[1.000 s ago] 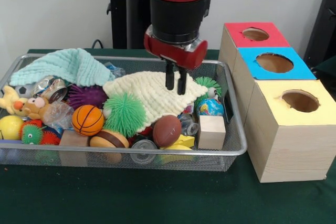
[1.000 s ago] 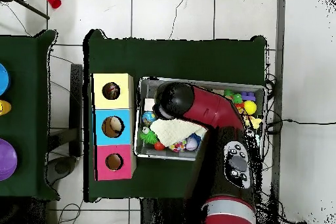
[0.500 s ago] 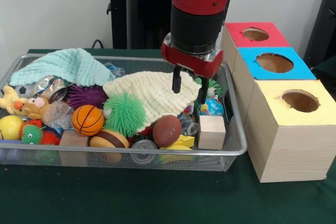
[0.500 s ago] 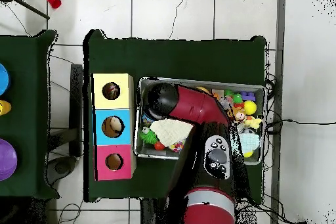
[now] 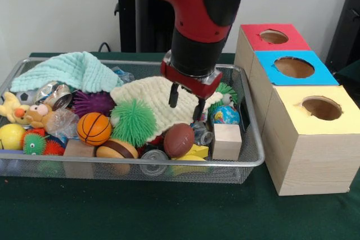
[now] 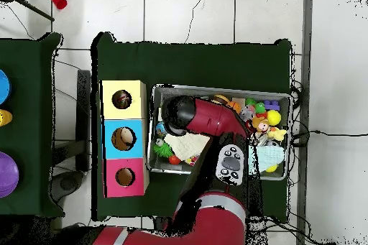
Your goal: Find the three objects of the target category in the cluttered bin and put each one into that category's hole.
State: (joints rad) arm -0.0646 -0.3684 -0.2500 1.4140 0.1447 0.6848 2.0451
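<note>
My hand [image 5: 186,105] hangs over the cream cloth [image 5: 154,100] in the wire bin [image 5: 247,158], fingers spread apart and holding nothing. Just beside it on the box side sits a globe ball [image 5: 226,115], with a brown football [image 5: 179,139] and a wooden block [image 5: 227,141] nearer the front rim. The red [image 5: 256,39], blue [image 5: 275,75] and yellow [image 5: 292,114] hole boxes stand next to the bin on the green worktop [image 5: 169,212].
</note>
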